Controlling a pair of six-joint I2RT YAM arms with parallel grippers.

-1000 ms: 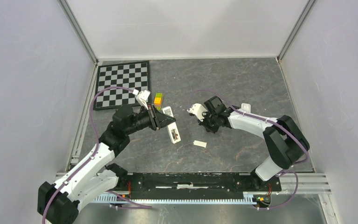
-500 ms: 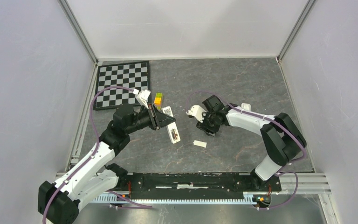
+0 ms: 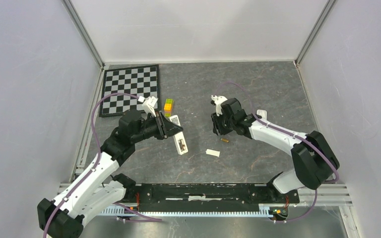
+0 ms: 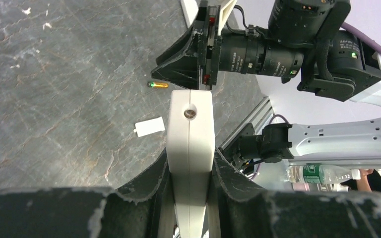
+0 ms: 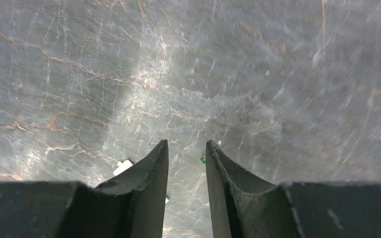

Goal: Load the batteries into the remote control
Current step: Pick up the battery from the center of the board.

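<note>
Table (image 3: 268,89): you see a dark stone-look slab, veined, faint sheen.
Remote (image 4: 189,134): smooth white plastic, matt to your eye.
Battery (image 4: 158,85): glossy metal, gold-toned.
Checkerboard (image 3: 130,89): flat printed sheet, matt.

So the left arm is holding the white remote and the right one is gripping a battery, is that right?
Not quite. The right gripper is empty, jaws apart, as the right wrist view shows; a battery lies loose on the table. The left gripper does hold the white remote.
</note>
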